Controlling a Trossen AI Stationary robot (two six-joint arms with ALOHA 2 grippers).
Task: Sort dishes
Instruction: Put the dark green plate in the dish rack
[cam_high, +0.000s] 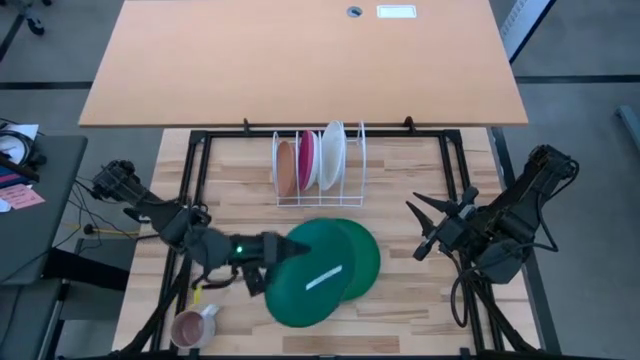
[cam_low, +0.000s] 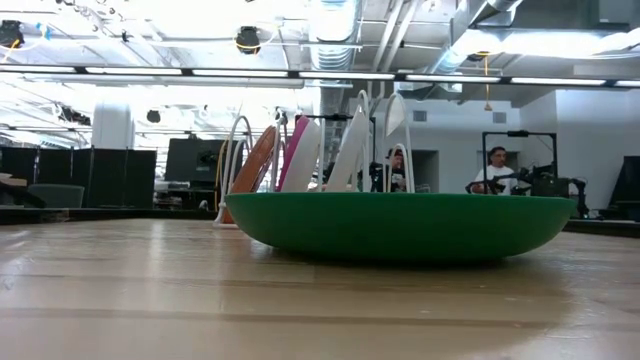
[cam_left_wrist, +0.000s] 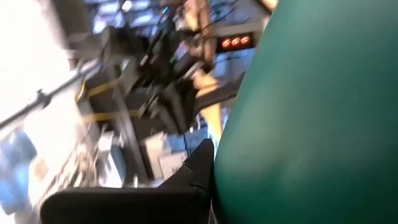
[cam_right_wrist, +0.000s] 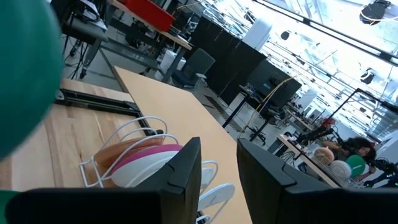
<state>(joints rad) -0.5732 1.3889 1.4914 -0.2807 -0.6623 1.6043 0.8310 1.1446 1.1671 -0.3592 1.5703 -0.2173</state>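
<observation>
Two dark green plates overlap at the table's middle. The near-left green plate (cam_high: 310, 280) lies partly over the far-right green plate (cam_high: 365, 255). My left gripper (cam_high: 268, 268) is at the near-left plate's left rim, shut on it. That plate fills the right part of the left wrist view (cam_left_wrist: 311, 118). In the low view one green plate (cam_low: 400, 225) rests by its underside on the table, and no arm shows there. Orange-brown (cam_high: 286, 168), magenta (cam_high: 306, 160) and white (cam_high: 332, 155) plates stand on edge in the white wire rack (cam_high: 320, 195). My right gripper (cam_high: 425, 230) is open and empty at the right. My left gripper holds the near-left green plate by its left rim (cam_high: 278, 268), coming about level from the table's left. In the left wrist view one dark finger (cam_left_wrist: 199, 168) lies against the plate's surface and the other finger is hidden. The plate is clear of the table.
A small pink mug (cam_high: 195, 325) stands at the near left, close to my left arm. The rack also shows in the right wrist view (cam_right_wrist: 143, 162). A bare orange tabletop (cam_high: 300, 60) lies beyond the rack. People sit in the room behind (cam_low: 495, 170).
</observation>
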